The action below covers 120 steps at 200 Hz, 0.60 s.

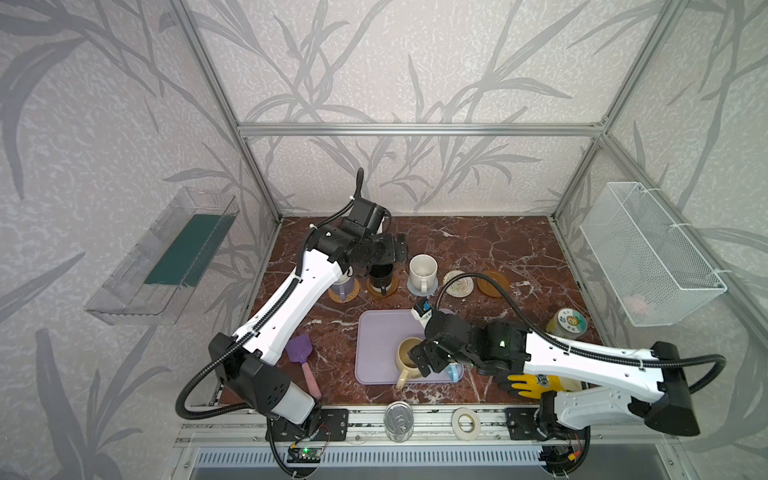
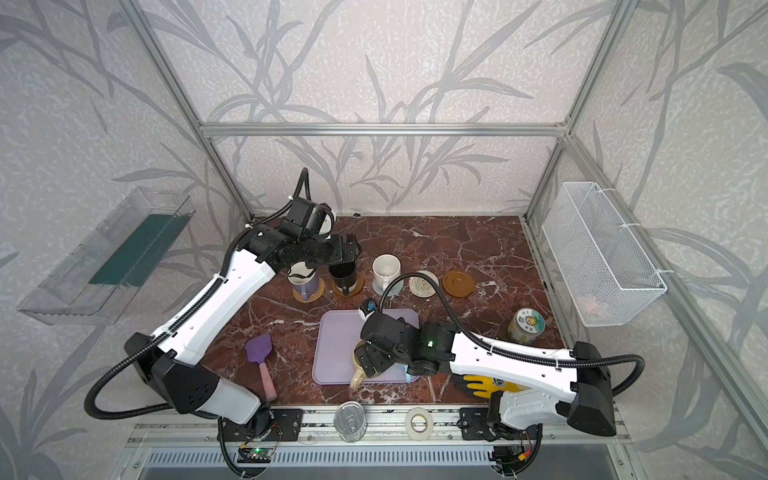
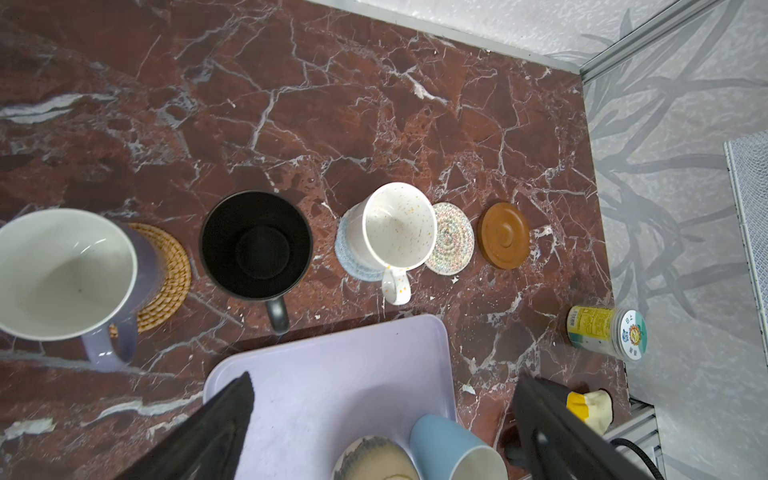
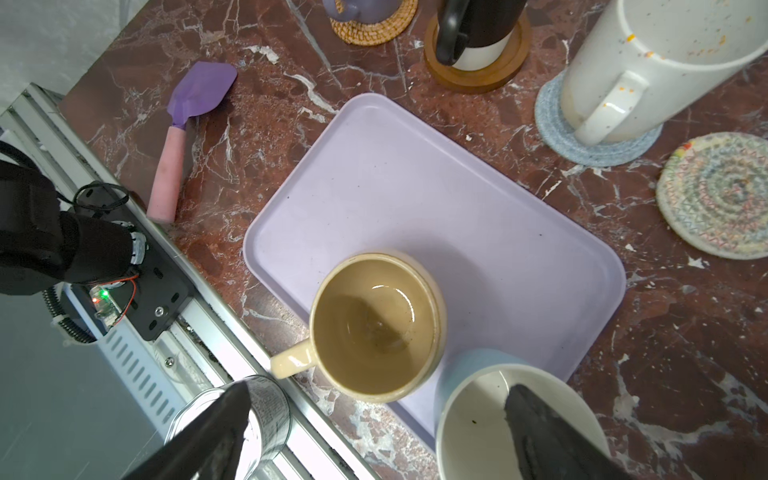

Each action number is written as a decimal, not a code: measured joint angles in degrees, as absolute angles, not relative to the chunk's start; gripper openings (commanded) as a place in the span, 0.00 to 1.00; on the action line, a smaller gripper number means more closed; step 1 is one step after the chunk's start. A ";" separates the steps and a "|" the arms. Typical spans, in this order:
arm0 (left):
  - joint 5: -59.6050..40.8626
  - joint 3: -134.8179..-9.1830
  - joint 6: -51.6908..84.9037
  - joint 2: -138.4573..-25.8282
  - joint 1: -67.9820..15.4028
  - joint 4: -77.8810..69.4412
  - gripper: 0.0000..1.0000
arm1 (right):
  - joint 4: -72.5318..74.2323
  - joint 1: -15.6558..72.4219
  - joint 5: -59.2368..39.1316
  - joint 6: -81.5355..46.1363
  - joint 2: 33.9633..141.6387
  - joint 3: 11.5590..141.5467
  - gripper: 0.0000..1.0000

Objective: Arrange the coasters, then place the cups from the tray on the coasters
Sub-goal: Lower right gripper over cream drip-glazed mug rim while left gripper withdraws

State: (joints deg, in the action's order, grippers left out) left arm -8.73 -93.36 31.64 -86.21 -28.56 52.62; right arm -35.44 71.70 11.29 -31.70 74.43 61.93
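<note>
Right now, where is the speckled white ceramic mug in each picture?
In a top view: speckled white ceramic mug, middle of the row beyond the lavender plastic tray.
In a top view: mug, same spot.
Left wrist: mug, centre.
Right wrist: mug cropped at a corner.
Shared landmark: the tray.

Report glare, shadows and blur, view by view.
Right wrist view: a glare arc inside the beige mug, shadow over its bottom, the right end effector out of focus. Left wrist view: the left end effector blurred, a shadow band beside the tray. Both top views: soft, even light.
</note>
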 measured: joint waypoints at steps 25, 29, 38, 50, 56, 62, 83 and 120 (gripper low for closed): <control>-9.91 -88.40 31.83 -83.15 -27.64 52.71 0.97 | -35.88 74.30 10.24 -32.56 75.83 62.15 0.84; -10.07 -87.59 31.90 -82.74 -27.59 52.75 0.97 | -36.14 74.85 10.04 -32.60 76.31 62.33 0.82; -10.37 -85.91 32.10 -81.78 -27.35 52.86 0.97 | -36.82 75.79 9.54 -32.62 77.43 62.78 0.78; -10.63 -84.07 32.36 -80.71 -27.29 52.99 0.97 | -37.10 76.55 8.51 -32.62 78.50 62.96 0.75; -10.68 -83.20 32.56 -80.14 -27.29 53.01 0.97 | -37.43 76.86 7.97 -32.62 78.87 62.96 0.74; -10.72 -82.43 32.77 -79.59 -27.29 53.01 0.97 | -37.71 77.03 7.51 -32.64 79.11 62.96 0.73; -11.16 -79.26 33.71 -76.97 -27.29 53.04 0.97 | -37.89 77.32 6.04 -32.53 79.66 62.96 0.69; -12.10 -73.78 35.68 -72.95 -27.29 52.77 0.96 | -38.11 77.36 3.73 -31.88 82.78 63.81 0.64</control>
State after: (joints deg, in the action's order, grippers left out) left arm -12.10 -73.78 35.68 -72.95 -27.29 52.77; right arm -38.11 77.36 3.73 -31.88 82.78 63.81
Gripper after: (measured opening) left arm 0.964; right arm 0.644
